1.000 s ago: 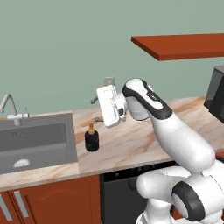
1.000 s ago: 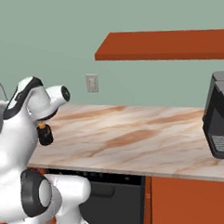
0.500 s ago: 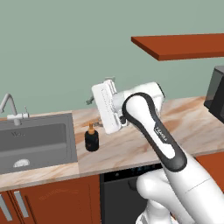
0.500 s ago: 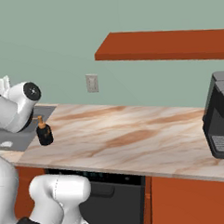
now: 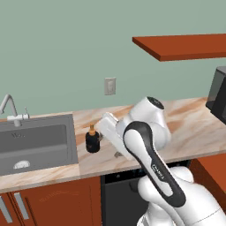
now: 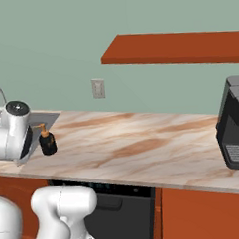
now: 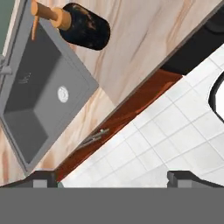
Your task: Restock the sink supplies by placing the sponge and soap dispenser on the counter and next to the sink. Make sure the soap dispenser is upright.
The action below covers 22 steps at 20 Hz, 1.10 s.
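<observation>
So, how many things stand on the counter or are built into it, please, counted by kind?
Soap dispenser: 1
Coffee machine: 1
Sink: 1
Faucet: 1
Total: 4

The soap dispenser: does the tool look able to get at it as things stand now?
Probably yes. The soap dispenser stands upright on the counter beside the sink, with bare counter around it. The open tool is close but points past the counter edge toward the floor, so it must turn first.
</observation>
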Available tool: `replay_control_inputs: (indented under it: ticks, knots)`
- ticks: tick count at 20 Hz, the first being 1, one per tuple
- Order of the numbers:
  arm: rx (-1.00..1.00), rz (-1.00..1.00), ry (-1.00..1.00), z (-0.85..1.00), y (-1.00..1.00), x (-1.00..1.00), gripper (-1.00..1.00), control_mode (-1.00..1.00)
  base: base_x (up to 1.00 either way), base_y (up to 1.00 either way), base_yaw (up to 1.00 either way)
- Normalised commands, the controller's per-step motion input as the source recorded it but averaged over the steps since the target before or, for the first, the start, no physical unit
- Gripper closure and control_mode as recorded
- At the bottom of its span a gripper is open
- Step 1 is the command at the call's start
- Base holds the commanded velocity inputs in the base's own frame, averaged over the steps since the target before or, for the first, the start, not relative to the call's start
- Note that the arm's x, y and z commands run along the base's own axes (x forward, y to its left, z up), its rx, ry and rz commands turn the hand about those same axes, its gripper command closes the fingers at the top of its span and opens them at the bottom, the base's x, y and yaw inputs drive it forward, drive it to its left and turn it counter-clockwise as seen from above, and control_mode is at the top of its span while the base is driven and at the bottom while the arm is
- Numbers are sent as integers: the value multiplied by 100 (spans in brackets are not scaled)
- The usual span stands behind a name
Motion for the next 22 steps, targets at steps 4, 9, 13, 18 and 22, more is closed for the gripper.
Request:
replay_control_inputs:
  ticks: [4, 9, 13, 18, 22]
  knots:
    - [-32, 8, 0, -49, -100, -69, -100, -100, 0, 0, 0]
    - [-24, 9, 0, -31, -100, -71, -100, -100, 0, 0, 0]
    - [-21, 15, -2, -31, -95, -29, -100, -100, 0, 0, 0]
    - [-2, 15, -7, -1, -52, 3, -100, -100, 0, 0, 0]
    - [0, 22, -16, -21, -49, 1, -100, -100, 0, 0, 0]
